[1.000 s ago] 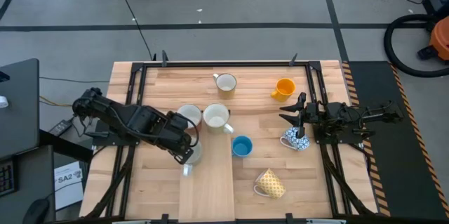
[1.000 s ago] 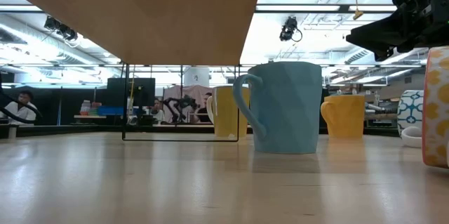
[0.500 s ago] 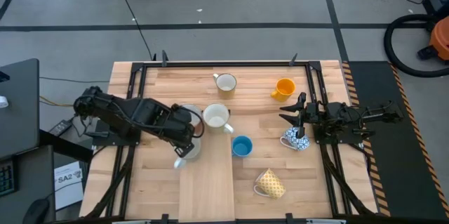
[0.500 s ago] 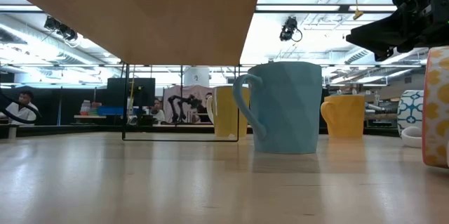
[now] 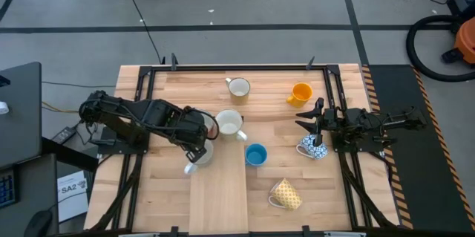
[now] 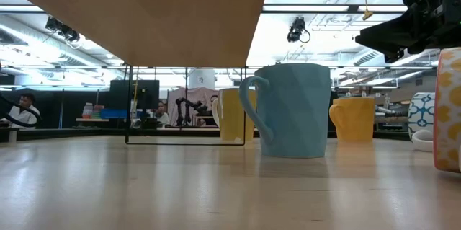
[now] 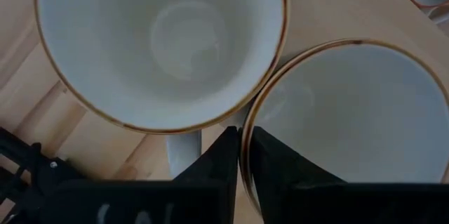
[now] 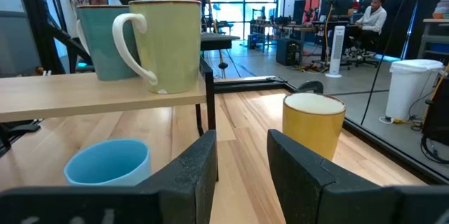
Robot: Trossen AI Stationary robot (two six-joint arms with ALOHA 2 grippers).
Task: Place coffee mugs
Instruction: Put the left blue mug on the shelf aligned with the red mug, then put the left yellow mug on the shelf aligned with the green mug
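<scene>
Fingers of the left hand pinch shut on the rim of a white mug; the wrist view shows one finger inside the brown-edged lip and one outside. A second white mug touches it, rim to rim. Seen from above, this hand is on the left half of the worktop, beside another white mug.

A rim pinch is thin, so the lift should probably go straight up, slowly, keeping the mug level, or the neighbour gets dragged along. The heavy body will likely swing under the grip; holding the wrist steady helps.

Further out stand a blue mug, a cream mug, an orange mug and a yellow patterned mug on its side. The right hand waits half open, holding nothing, above a blue-and-white mug.
</scene>
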